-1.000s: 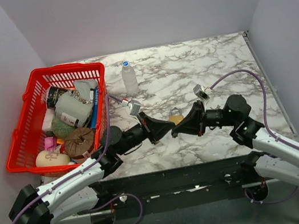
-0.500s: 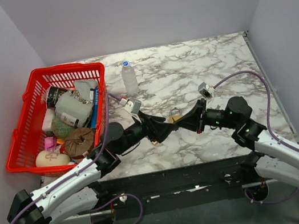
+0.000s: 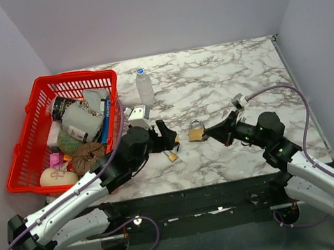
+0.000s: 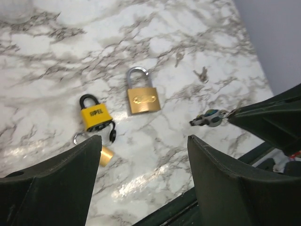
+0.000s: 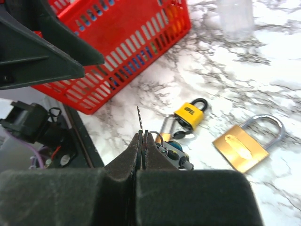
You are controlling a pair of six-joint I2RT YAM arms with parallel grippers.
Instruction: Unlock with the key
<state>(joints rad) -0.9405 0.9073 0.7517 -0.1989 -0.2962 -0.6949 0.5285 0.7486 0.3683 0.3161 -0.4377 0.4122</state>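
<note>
Both arms have pulled back from the middle of the table [image 3: 229, 75]. A second ago the two grippers were nose to nose over the brass padlock [image 3: 196, 133]; now there is open marble on either side of it.

- Left gripper [image 3: 168, 136]: drawn back toward the red basket [image 3: 28, 163]. Jaws spread wide, nothing between them, as the left wrist view confirms.
- Right gripper [image 5: 142, 134]: backed off to the right. Jaws pressed together on the key [image 5: 139, 120], whose thin blade pokes out past the fingertips, with the ring and tags hanging just beneath.
- Brass padlock: lies flat and free on the table between the grippers, touched by neither. Both shackle legs appear seated in the body, so it looks locked.
- Yellow padlock [image 4: 96, 117]: just beside the brass one, on the left gripper's side, with a small brass padlock next to it. It was hidden under the left gripper before.
- Loose small key [image 4: 202, 74]: on the marble beyond the brass padlock.

Reading: the key is not in any lock, and the left gripper has released its hold. The unlock looks undone. A fresh try probably means steadying the padlock, then lining the blade up with its keyhole, which does not show in any view.
</note>
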